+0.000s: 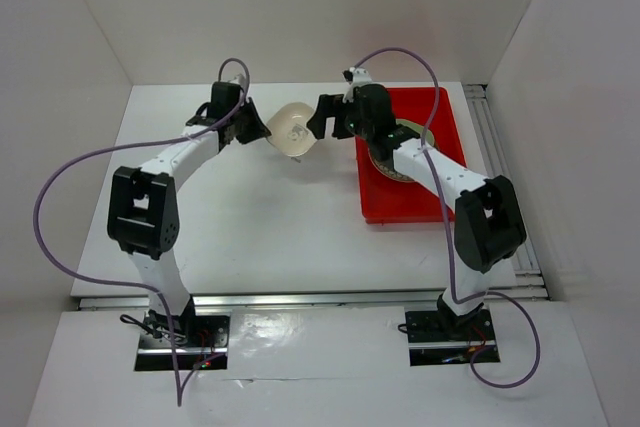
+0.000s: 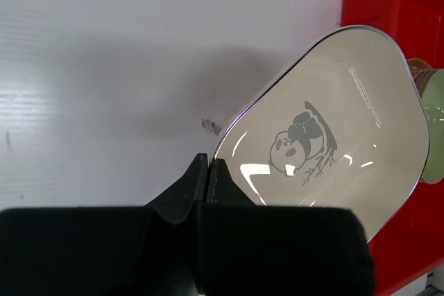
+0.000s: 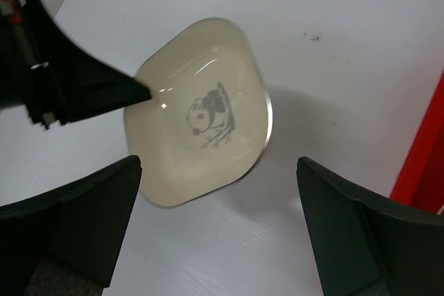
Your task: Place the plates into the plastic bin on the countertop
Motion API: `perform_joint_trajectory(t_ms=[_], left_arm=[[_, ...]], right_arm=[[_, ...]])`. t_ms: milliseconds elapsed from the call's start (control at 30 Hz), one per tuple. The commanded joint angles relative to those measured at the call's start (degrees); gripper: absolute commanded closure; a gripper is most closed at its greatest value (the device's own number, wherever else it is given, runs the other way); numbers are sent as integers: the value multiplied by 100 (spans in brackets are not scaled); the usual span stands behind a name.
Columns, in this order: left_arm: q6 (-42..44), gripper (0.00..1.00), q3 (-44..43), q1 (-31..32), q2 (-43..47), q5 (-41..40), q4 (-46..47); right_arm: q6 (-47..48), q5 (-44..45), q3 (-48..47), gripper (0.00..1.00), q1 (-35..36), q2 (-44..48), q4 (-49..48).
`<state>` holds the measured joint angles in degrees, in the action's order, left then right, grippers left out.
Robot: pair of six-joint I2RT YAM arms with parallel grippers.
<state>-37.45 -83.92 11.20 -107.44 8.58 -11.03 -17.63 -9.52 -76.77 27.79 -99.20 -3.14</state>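
Left gripper [image 1: 250, 130] pinched the rim of a cream plate [image 1: 293, 129]; right gripper [image 1: 320, 119] stood spread wide, holding nothing.
The plate hung tilted above the countertop [image 1: 280, 227], between both grippers and just left of the plastic bin [image 1: 400, 209]. Bare surface lay beneath it.

The white countertop [image 1: 250, 217] is a flat, plain surface with a faint ribbed grain. The only thing lying directly on it is the red bin [image 1: 385, 202], which sits flat. Its left wall stands just to the right of the right gripper [image 1: 328, 129], whose fingers hang over bare table. Seen from the left gripper [image 2: 208, 164], the bin lies ahead and to the right of the fingertips. A small dark scuff [image 2: 211, 126] marks the surface just ahead of those fingertips, inside a soft grey shadow. Another tiny speck [image 3: 316, 36] lies beyond the right gripper.
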Motion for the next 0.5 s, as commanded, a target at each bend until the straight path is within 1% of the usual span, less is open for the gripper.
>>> perform_joint_trajectory(t_ms=[0, 100, 233, 300, 333, 367, 400, 433, 467], left_arm=[[54, 100, 375, -57, 705, -532, 337], [-95, 100, 499, 102, 1092, -822, 356], [-96, 100, 447, 321, 1208, -893, 356], [-157, 100, 447, 374, 1208, -753, 356], [-218, 100, 447, 374, 1208, -674, 451], [-219, 100, 508, 444, 1208, -621, 522], [-271, 100, 586, 444, 1260, -621, 523], [-271, 100, 587, 514, 1260, -621, 575], [-271, 100, 648, 593, 1260, -621, 575]], right_arm=[[-136, 677, -259, 0, 94, -152, -117], [-188, 890, -259, 0, 165, -345, -29], [-294, 961, -207, 0, 227, -618, -29], [-443, 838, -154, 4, 279, -715, -169], [-495, 785, -154, 9, 279, -802, -170], [-557, 724, -154, 15, 279, -872, -222], [-558, 723, -154, 24, 332, -873, -222], [-558, 723, -154, 51, 332, -873, -222], [-610, 723, -154, 66, 332, -873, -222]])
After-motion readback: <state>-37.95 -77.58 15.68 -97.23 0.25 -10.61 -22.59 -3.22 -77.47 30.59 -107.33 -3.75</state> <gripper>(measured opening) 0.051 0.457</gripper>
